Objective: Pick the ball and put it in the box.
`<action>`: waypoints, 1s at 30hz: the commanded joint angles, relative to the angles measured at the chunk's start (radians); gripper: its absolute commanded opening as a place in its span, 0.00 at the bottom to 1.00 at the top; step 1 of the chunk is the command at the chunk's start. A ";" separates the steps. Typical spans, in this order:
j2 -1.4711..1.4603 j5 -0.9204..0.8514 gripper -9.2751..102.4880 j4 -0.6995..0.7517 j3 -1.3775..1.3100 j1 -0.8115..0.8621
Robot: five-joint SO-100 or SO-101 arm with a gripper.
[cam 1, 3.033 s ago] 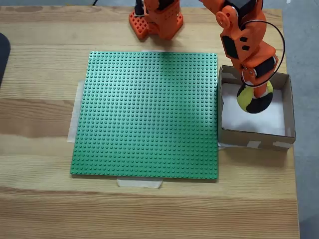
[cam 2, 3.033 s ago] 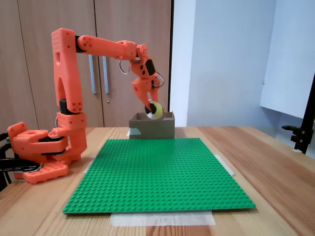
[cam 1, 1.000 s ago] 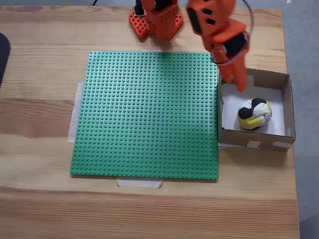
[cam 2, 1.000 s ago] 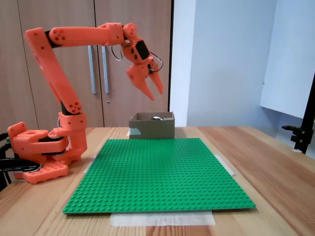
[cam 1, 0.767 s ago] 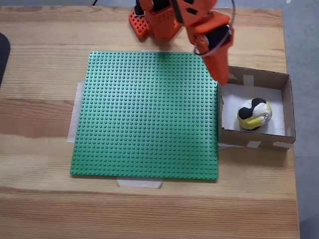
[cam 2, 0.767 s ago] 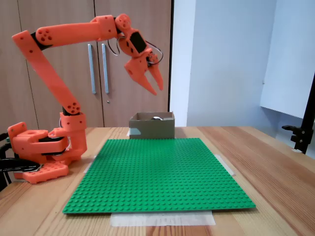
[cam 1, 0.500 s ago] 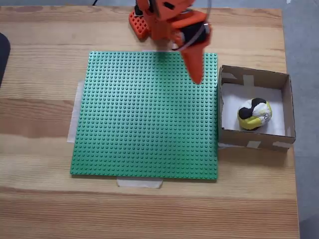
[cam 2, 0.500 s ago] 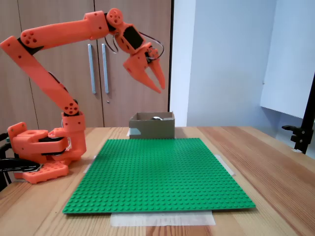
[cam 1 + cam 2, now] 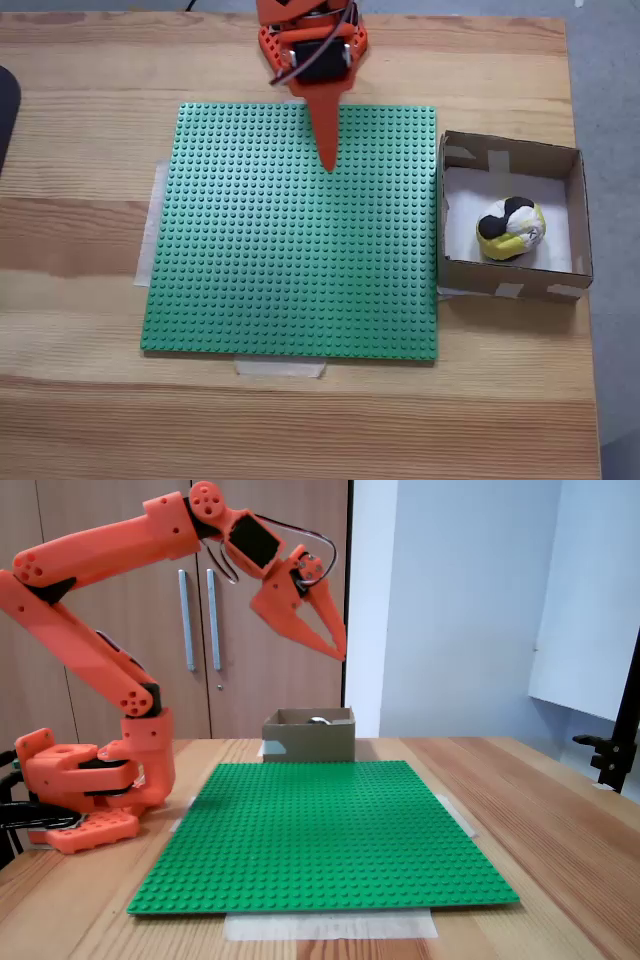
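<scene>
While the ball [image 9: 510, 229] sits inside the box [image 9: 577, 215], we see our gripper [image 9: 338, 640] high over the green mat [image 9: 300, 240], jaws shut and empty, box off to its right overhead.

ball [image 9: 510, 228]: yellow/black/white | box [image 9: 508, 282]: brown | baseplate [image 9: 290, 240]: green | pincer [image 9: 340, 650]: orange

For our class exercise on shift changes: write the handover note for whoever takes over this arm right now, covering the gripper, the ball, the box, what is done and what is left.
Gripper: raised high above the green baseplate, holding nothing; its jaws are shut.
Ball: lying inside the box, on its white bottom, nearer the box's near wall in the top-down fixed view.
Done: pick and drop.
Left: probably only parking the arm.
</scene>
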 commanded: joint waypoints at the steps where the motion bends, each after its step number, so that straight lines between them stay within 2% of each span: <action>1: 0.055 0.011 0.08 -0.025 0.017 0.018; 20: 0.279 -0.006 0.08 -0.176 0.393 0.114; 30: 0.367 -0.006 0.08 -0.193 0.529 0.126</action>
